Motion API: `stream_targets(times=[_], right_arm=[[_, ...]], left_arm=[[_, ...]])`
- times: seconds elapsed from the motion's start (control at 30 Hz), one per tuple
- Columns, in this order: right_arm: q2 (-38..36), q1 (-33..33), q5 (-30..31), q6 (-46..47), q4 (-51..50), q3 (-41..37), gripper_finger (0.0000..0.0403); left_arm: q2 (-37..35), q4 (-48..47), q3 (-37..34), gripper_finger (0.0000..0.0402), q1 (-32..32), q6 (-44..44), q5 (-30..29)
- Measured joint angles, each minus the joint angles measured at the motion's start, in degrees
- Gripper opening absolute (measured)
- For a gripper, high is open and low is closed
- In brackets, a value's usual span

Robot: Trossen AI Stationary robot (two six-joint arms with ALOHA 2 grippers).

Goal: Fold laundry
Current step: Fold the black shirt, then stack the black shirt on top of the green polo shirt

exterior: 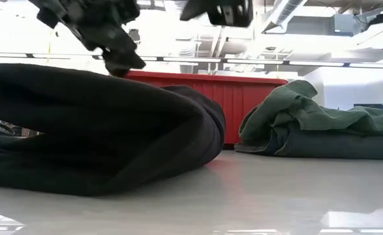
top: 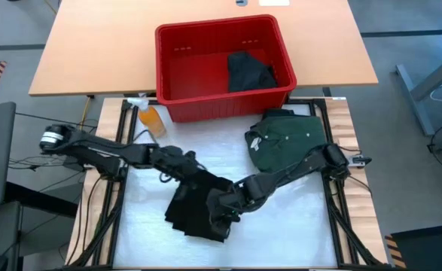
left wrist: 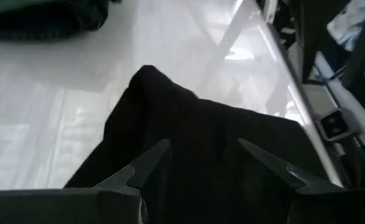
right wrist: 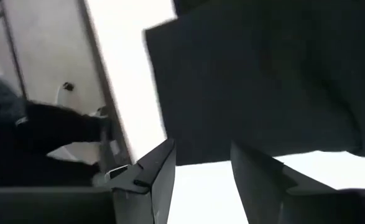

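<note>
A black garment (top: pixel 194 207) lies bunched and partly folded on the white table top (top: pixel 296 218), a low dark heap in the low view (exterior: pixel 93 130). My left gripper (top: pixel 184 169) stands open just over its far edge; the wrist view shows the cloth (left wrist: pixel 194 137) beyond the gripper (left wrist: pixel 204 160). My right gripper (top: pixel 224 207) hangs open above the garment's right side, with cloth (right wrist: pixel 263 74) and bare table ahead of it (right wrist: pixel 201 165). A folded dark green shirt (top: pixel 285 139) rests flat at the far right.
A red bin (top: pixel 198 60) with another black garment (top: pixel 249 71) in it stands past the table's far edge. An orange spray bottle (top: pixel 150 117) stands at the far left. Metal frame rails (top: pixel 333 203) run along both table sides. Bare table lies near and right.
</note>
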Motion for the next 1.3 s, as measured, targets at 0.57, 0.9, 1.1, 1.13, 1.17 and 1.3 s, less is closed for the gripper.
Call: stream_targets(times=[0.57,0.9,1.1,1.13,1.17,1.3], right_arm=[[-2.5,5.1,10.1,4.3,40.5,-28.8,0.0154],[-2.5,6.4,15.6,2.4,51.4,-39.4,0.0136],[-9.9,4.8,15.4,-3.4,48.3,-39.4,0.0133],[-12.0,4.3,15.6,-3.5,46.2,-39.4,0.0133],[-14.0,3.8,15.6,-3.1,43.9,-39.4,0.0134],[-20.8,2.7,16.7,0.7,34.6,-39.5,0.0144]], left_arm=[[27.0,-14.9,19.2,0.0167,4.2,11.0,1.8],[26.3,-23.8,23.6,0.0167,10.1,12.2,-8.6],[20.3,-25.8,25.7,0.0167,13.1,9.7,-3.5],[18.2,-25.6,25.7,0.0167,13.5,8.1,-2.1],[15.8,-25.6,25.4,0.0167,13.8,6.4,-1.1],[5.3,-25.7,21.0,0.0167,12.6,-2.5,0.2]])
